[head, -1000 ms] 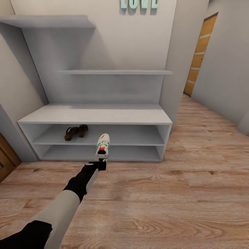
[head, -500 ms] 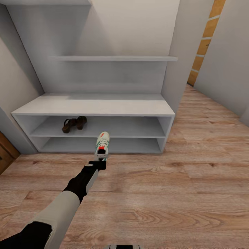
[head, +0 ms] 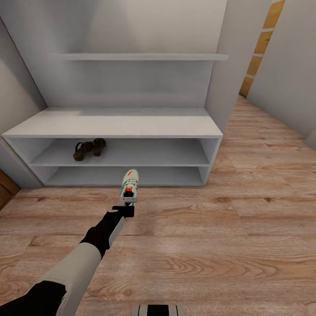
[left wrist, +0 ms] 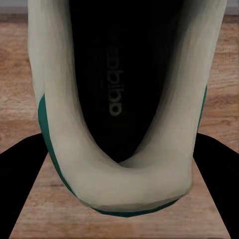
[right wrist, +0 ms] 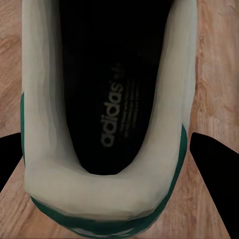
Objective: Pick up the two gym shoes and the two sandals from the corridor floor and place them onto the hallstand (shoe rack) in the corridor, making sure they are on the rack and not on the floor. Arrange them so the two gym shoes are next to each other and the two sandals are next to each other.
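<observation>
Head camera: I look forward and down from above my left arm, facing the hallstand head-on from a short way off, corridor floor filling the lower half. Left wrist camera: pressed very close to a gym shoe's heel opening, looking along it, floor planks at the edges. Right wrist camera: same closeness on another gym shoe. All three views share the plank floor.

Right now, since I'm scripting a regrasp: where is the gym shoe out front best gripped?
At the heel, from behind: the gym shoe is narrow there, and the collar's two opposite walls suit the jaws. The left gripper holds it so, toe toward the hallstand.
</observation>
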Robot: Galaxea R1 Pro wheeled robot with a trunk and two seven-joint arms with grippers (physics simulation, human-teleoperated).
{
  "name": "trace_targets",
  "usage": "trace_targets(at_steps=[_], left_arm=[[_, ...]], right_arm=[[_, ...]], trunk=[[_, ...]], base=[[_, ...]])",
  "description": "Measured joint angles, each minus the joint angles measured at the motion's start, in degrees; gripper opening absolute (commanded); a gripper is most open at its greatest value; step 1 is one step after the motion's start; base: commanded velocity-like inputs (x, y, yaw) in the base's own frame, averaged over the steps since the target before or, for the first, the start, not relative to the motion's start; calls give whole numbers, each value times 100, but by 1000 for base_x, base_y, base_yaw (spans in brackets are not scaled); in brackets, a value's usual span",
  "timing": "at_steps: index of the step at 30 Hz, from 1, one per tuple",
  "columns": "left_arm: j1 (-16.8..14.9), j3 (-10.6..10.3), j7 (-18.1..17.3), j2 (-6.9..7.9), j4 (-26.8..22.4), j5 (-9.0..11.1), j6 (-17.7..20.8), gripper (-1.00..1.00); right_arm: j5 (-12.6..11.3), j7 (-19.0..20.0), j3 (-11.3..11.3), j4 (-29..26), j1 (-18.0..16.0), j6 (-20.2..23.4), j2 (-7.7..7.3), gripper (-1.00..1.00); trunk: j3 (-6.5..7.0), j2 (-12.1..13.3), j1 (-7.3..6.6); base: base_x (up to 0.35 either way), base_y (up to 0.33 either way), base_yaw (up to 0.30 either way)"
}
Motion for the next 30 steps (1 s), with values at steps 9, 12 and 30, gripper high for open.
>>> trace_targets(at_steps=[9,12,30], left_arm=[[8,-8,-18,-6,18,-6,-98,-100],[9,-8,-18,-6,15,-5,-134,-100],[-38,-2,11,-79,-110,-4,-180,-100]], right_arm=[[8,2,9,43,-17,-45,41,-100],[8,2,9,47,-17,-40,41,-100],[282,2,0,57,-18,-31,41,-100]], trunk=[[-2,0,0],[-2,0,0],[-2,0,0]], base=[[0,0,-1],[0,0,0],[0,0,0]])
